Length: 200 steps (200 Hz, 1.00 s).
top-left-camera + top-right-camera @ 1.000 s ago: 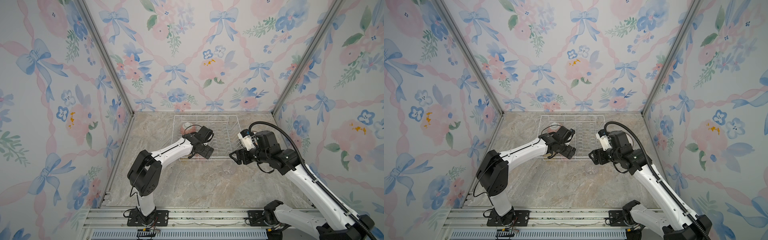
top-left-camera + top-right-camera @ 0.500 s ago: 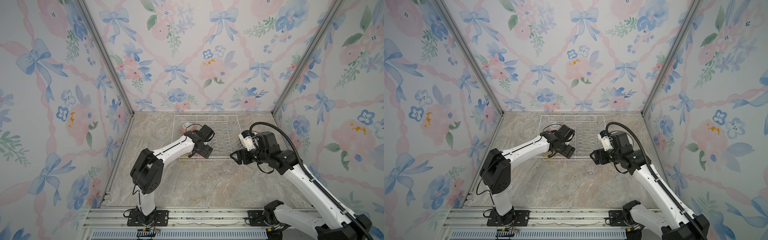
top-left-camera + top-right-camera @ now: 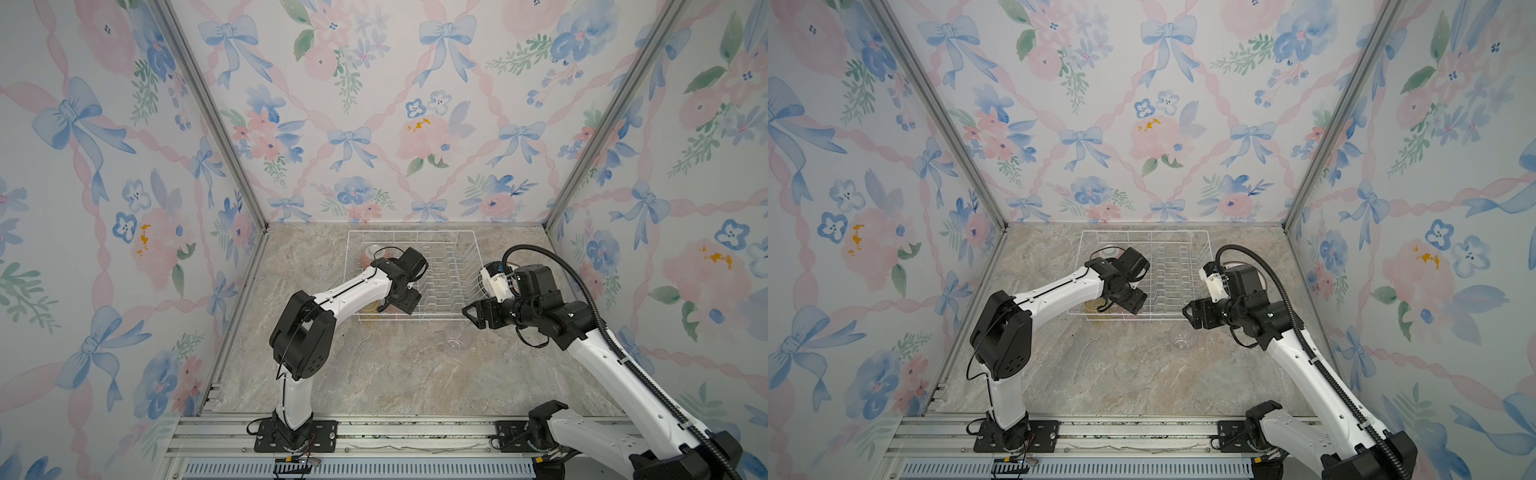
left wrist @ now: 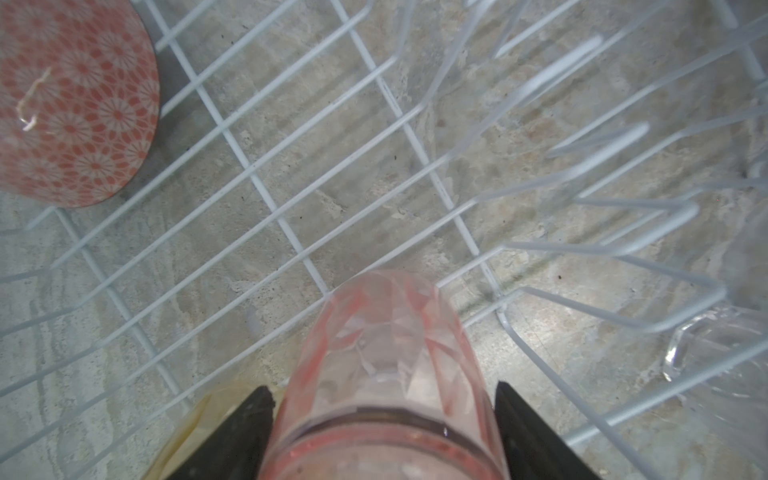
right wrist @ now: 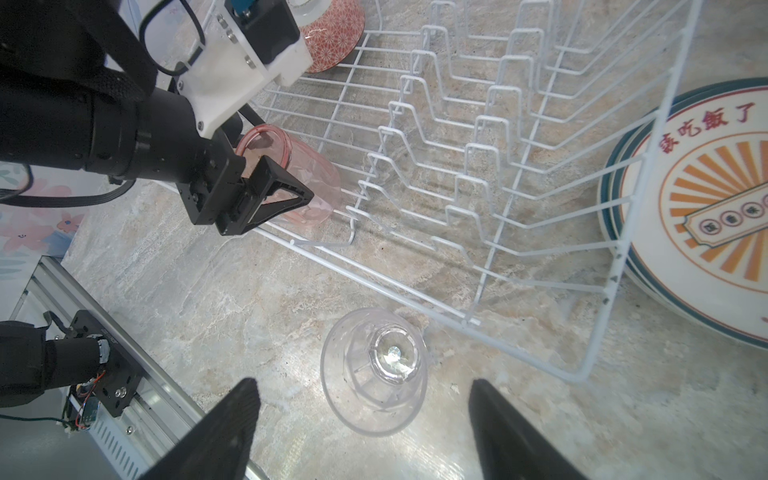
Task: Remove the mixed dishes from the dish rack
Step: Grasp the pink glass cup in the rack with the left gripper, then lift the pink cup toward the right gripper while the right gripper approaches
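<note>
Our left tool (image 4: 382,386) straddles the pink tumbler (image 4: 386,332), which stands in the rack (image 4: 266,195). Its fingers are right at the tumbler's sides, but we cannot tell whether they clamp it. Farther ahead sits the bowl (image 4: 75,104). Our right tool (image 5: 361,380) gapes wide over the clear tumbler (image 5: 390,357) on the counter (image 5: 249,299), with plates (image 5: 706,232) beyond the rack.

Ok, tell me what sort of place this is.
Probably a staged robot test booth: floral wallpaper panels, two arms bolted to a metal rail, a dish rack on a marble-look tabletop.
</note>
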{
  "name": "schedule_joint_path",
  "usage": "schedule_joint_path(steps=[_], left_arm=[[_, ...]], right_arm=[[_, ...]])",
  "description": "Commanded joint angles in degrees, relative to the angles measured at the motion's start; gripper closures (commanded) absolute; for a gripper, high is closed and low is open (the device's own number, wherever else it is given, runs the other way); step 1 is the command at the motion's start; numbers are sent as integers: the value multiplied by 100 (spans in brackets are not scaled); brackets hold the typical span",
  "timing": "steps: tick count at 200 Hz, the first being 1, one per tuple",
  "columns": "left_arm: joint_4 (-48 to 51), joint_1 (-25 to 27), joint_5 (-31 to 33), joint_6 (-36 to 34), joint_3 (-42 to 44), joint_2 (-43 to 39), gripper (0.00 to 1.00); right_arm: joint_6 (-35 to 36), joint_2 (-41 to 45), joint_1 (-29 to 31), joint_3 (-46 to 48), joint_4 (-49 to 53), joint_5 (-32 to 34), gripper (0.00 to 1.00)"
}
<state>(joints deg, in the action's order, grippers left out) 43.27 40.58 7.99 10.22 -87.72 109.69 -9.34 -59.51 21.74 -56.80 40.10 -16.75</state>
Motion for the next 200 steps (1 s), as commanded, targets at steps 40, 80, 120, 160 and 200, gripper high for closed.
schedule_joint_path(steps=[40, 80, 120, 160, 200], left_arm=[[518, -91, -105, -247, -59, 132, 43], [508, -140, -64, -387, -186, 38, 50], [473, -283, -229, -655, -456, -100, 59], [390, -489, -668, -981, -837, -125, 62], [246, -772, -1414, -1157, -1105, -191, 63]], right_arm=[[80, -97, -61, 28, -107, -143, 18], [74, -141, -56, 11, -109, -126, 18], [-12, -182, -56, 45, -302, -315, 18], [-213, -224, -83, 115, -674, -714, 18], [-575, -291, -238, 302, -1301, -1563, 18]])
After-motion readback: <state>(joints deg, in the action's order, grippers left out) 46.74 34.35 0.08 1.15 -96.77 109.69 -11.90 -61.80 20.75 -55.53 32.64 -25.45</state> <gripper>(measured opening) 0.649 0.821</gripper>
